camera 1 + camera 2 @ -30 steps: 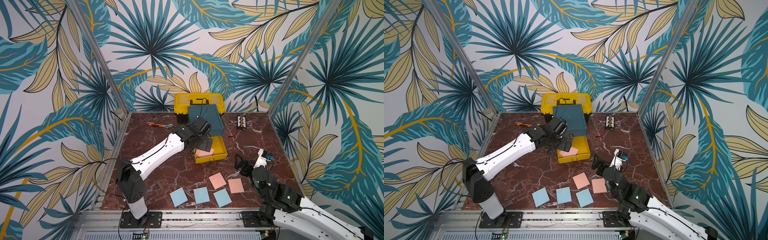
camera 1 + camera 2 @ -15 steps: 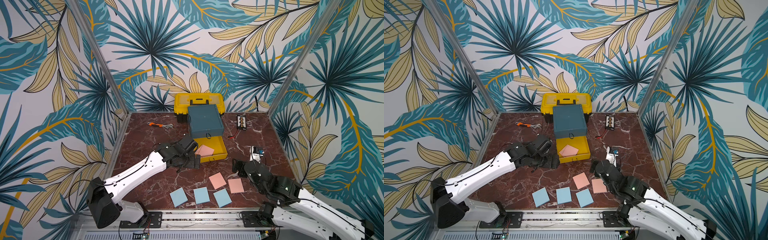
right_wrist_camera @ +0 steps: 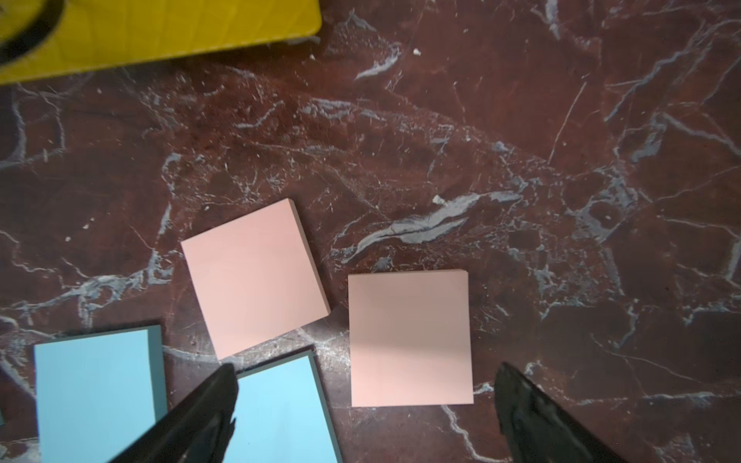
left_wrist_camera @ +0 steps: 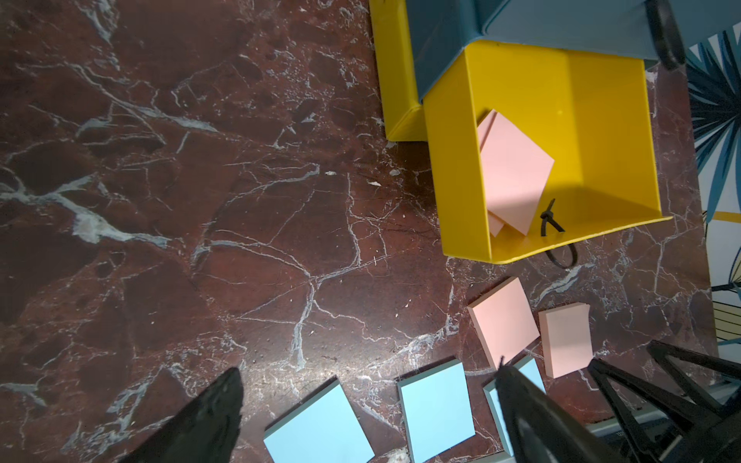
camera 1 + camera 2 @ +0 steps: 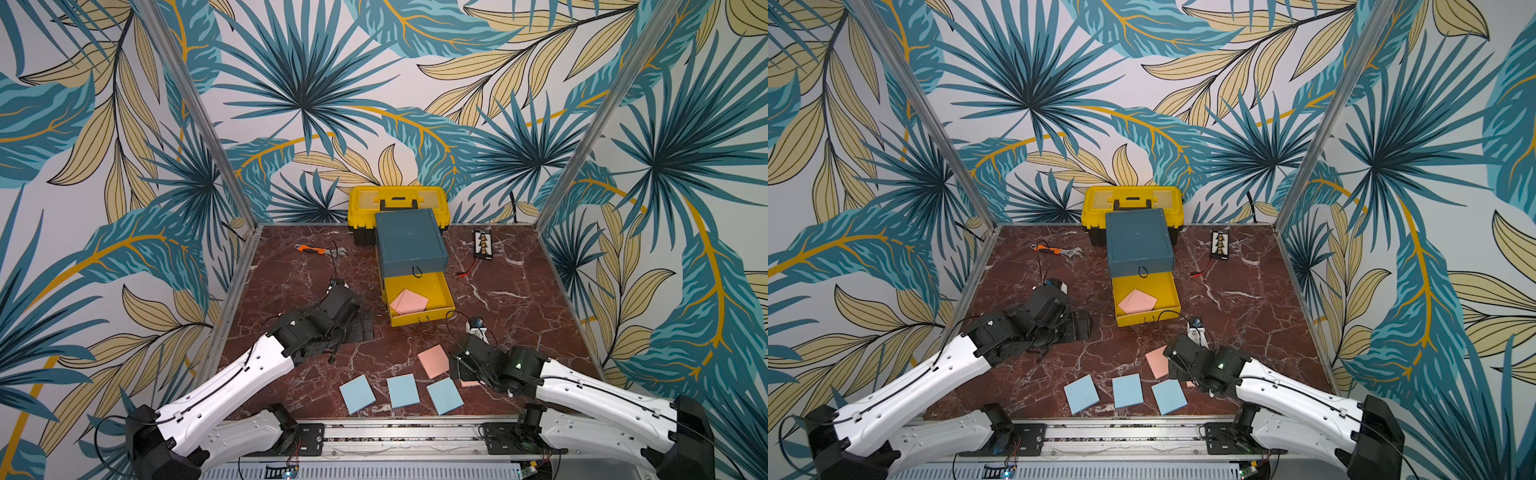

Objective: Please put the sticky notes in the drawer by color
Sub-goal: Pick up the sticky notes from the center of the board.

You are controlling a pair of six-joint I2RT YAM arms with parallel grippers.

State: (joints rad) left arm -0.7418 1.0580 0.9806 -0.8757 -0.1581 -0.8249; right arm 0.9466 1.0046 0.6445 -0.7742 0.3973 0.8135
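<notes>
At nine o'clock from the pulled-out yellow drawer [image 5: 419,321], the left gripper [image 4: 369,366] hovers over the bare marble table [image 5: 291,282], its jaws spread wide with nothing between them. Toward six o'clock three blue sticky notes [image 5: 402,390] lie in a row near the front edge, and at twelve o'clock the drawer chest [image 5: 409,243] stands with pink sticky notes [image 5: 409,301] lying askew inside that yellow drawer. At five o'clock the right gripper [image 3: 367,365], jaws likewise wide and empty, hangs over two pink pads [image 3: 409,338] lying just beside each other.
</notes>
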